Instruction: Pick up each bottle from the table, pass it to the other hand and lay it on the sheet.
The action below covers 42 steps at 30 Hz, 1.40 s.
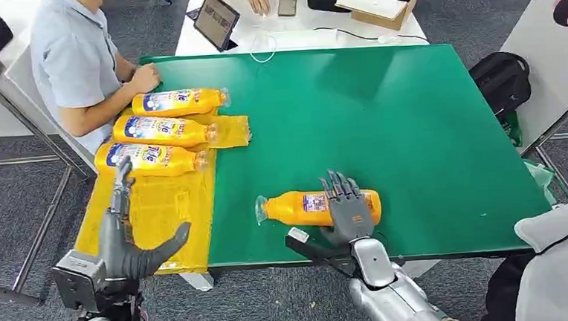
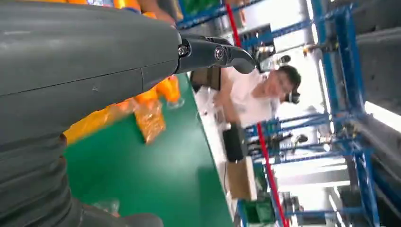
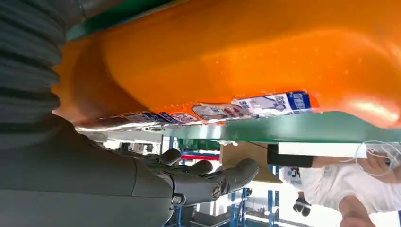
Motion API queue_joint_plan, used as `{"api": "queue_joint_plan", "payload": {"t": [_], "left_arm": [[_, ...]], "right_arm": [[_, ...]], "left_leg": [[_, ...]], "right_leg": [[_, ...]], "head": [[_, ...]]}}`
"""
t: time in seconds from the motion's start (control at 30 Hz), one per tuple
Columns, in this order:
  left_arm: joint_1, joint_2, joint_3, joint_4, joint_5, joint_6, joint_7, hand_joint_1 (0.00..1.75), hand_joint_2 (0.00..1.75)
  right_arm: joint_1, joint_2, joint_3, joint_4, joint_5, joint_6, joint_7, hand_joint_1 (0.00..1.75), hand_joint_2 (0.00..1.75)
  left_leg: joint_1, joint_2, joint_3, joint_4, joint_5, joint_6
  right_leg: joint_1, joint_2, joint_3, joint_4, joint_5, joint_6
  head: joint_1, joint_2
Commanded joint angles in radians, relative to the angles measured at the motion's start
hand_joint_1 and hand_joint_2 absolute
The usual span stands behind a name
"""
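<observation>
The right robot hand (image 1: 345, 205) lies palm-down over the orange plastic bottle with a blue-and-white label (image 1: 315, 207), fingers extended across the bottle's body; the fingers have not closed around the bottle. In the right wrist view the bottle (image 3: 246, 61) lies close against the palm, resting on its side on the green tabletop (image 1: 383, 125), near the near edge and towards its middle, with the clear cap end pointing towards the left edge. The left robot hand (image 1: 133, 240) is released and holds nothing: fingers point forward and the thumb is spread to the side, above the near part of the yellow translucent plastic sheet (image 1: 157, 205). The sheet covers the left edge of the tabletop, reaching the near left corner. Three more orange labelled bottles (image 1: 164, 129) lie on their sides in a row on the far part of the sheet, just beside one another, caps pointing towards the tabletop's middle. A person in a light blue shirt (image 1: 73, 54) sits at the far left corner, one hand resting on the tabletop edge. Beyond the far edge stands a white table (image 1: 295, 29) carrying a tablet (image 1: 216, 19), a phone (image 1: 286, 5) and an open cardboard box (image 1: 379, 2). The floor is grey carpet (image 1: 23, 206).
</observation>
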Motion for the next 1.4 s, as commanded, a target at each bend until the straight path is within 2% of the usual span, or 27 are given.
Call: {"api": "queue_joint_plan", "payload": {"t": [0.03,0.23,0.4,0.53,0.57,0.6,0.7,0.77,0.83,1.13,1.2,1.27,1.3,1.33,1.4], "left_arm": [[0.028,0.002,0.024,0.005,-0.034,-0.003,0.022,0.0,1.75],[0.065,-0.032,0.032,0.009,-0.073,0.017,0.03,0.0,1.75],[0.068,-0.037,0.039,0.017,-0.072,0.018,0.032,0.0,1.75],[0.02,-0.038,0.031,0.081,-0.061,0.012,0.031,0.0,1.75],[0.018,-0.038,0.027,0.085,-0.061,0.012,0.031,0.0,1.75],[0.015,-0.036,0.021,0.091,-0.058,0.011,0.031,0.0,1.75],[0.016,-0.036,0.02,0.092,-0.058,0.011,0.031,0.0,1.75],[0.015,-0.032,0.015,0.091,-0.054,0.012,0.03,0.0,1.75],[0.01,-0.029,0.011,0.095,-0.048,0.013,0.031,0.0,1.75],[-0.009,-0.022,-0.003,0.116,-0.027,0.015,0.027,0.0,1.75],[-0.012,-0.018,-0.011,0.122,-0.019,0.019,0.023,0.0,1.75],[-0.009,-0.013,-0.014,0.129,0.002,0.023,0.016,0.0,1.75],[-0.006,-0.015,-0.01,0.135,0.012,0.024,0.014,0.0,1.75],[0.001,-0.023,-0.005,0.152,0.017,0.027,0.014,0.0,1.75],[0.014,-0.054,0.006,0.204,0.007,0.058,0.02,0.0,1.75]], "right_arm": [[0.022,-0.044,0.009,-0.003,0.006,0.08,0.032,0.0,1.75],[0.046,-0.071,-0.02,-0.017,0.016,0.144,0.092,0.0,1.75],[0.048,-0.079,-0.036,-0.01,0.008,0.147,0.09,0.0,1.75],[0.019,-0.089,-0.061,0.073,-0.04,0.174,0.049,0.0,1.75],[0.017,-0.093,-0.063,0.09,-0.044,0.177,0.046,1.34,1.75],[0.015,-0.094,-0.074,0.113,-0.061,0.181,0.034,1.45,1.75],[0.016,-0.097,-0.075,0.115,-0.062,0.178,0.032,1.45,1.75],[0.004,-0.092,-0.079,0.147,-0.072,0.186,0.027,1.69,1.75],[-0.005,-0.088,-0.088,0.173,-0.091,0.197,0.015,1.75,1.75],[-0.02,-0.069,-0.129,0.25,-0.189,0.236,-0.06,1.75,1.75],[-0.016,-0.054,-0.149,0.267,-0.249,0.23,-0.126,1.75,1.75],[0.01,-0.019,-0.21,0.23,-0.411,0.246,-0.286,1.73,1.75],[0.022,-0.011,-0.21,0.204,-0.442,0.234,-0.33,1.75,1.75],[0.042,0.012,-0.235,0.156,-0.54,0.258,-0.4,1.75,1.75],[0.086,0.038,-0.235,0.042,-0.637,0.265,-0.458,1.75,1.75]], "left_leg": [[0.001,0.0,0.001,-0.001,0.0,-0.001],[0.001,-0.001,0.004,-0.001,0.0,-0.001],[0.001,-0.003,0.006,-0.001,0.0,-0.001],[0.001,-0.003,0.007,-0.001,0.0,0.0],[0.001,-0.003,0.007,-0.001,0.0,0.0],[0.001,-0.003,0.008,-0.002,0.0,0.0],[0.001,-0.003,0.009,-0.002,-0.001,0.0],[0.001,-0.002,0.009,-0.002,-0.001,0.0],[0.001,-0.002,0.01,-0.002,0.0,0.0],[0.002,-0.004,0.011,-0.002,0.001,-0.001],[0.002,-0.004,0.014,-0.002,0.0,0.0],[0.002,-0.004,0.015,-0.002,0.001,0.0],[0.002,-0.003,0.017,-0.002,-0.001,0.0],[0.003,-0.002,0.016,-0.003,0.0,0.0],[0.002,-0.001,0.017,-0.004,0.0,0.0]], "right_leg": [[0.001,-0.001,0.002,-0.001,0.0,-0.002],[0.002,-0.002,0.004,-0.002,0.0,-0.002],[0.001,-0.003,0.005,-0.002,0.0,-0.001],[0.001,-0.003,-0.001,-0.003,0.0,-0.001],[0.001,-0.004,-0.001,-0.003,0.001,-0.002],[0.001,-0.004,0.0,-0.003,0.0,-0.002],[0.001,-0.004,0.0,-0.003,0.0,-0.002],[0.002,-0.003,0.0,-0.003,0.0,-0.002],[0.002,-0.003,0.001,-0.004,0.0,-0.003],[0.003,-0.006,0.003,-0.005,0.001,-0.003],[0.003,-0.005,0.006,-0.006,0.001,-0.003],[0.003,-0.005,0.007,-0.007,0.001,-0.003],[0.003,-0.004,0.009,-0.007,0.0,-0.002],[0.003,-0.004,0.007,-0.007,0.002,-0.003],[0.003,-0.003,0.008,-0.008,0.002,-0.003]], "head": [[0.0,0.0],[0.0,0.0],[0.0,0.0],[0.0,0.0],[0.0,0.0],[0.0,0.0],[0.0,0.0],[0.0,0.0],[0.0,0.0],[0.0,0.0],[0.0,0.0],[0.0,0.0],[0.0,0.0],[0.0,0.0],[0.0,0.0]]}}
